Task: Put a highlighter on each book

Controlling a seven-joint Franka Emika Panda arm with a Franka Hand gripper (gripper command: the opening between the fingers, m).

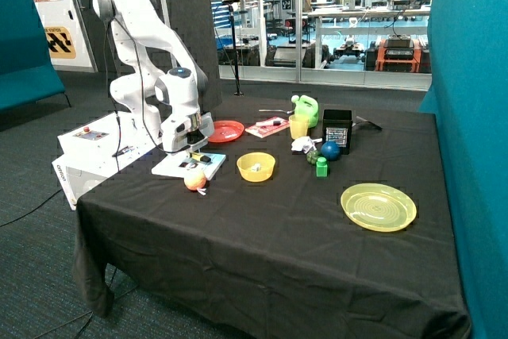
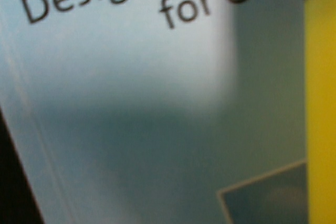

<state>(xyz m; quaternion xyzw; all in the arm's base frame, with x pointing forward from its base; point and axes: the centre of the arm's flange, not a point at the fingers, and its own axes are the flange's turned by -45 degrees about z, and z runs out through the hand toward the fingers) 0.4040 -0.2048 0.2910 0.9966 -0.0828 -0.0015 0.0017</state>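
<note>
Gripper (image 1: 193, 151) right down on the white book (image 1: 176, 166). Pale highlighter (image 2: 321, 108) just beside, lengthwise along the cover. Jaws: cannot tell.

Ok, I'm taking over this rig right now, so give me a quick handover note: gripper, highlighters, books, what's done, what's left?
Gripper: low over the white book; unclear whether it holds anything.
Pink highlighter: seems to lie on the pink-red book, likely done.
Yellow highlighter: perhaps the yellow shape at the cover's edge in the wrist view.
Left: confirm it rests on the white book.
</note>
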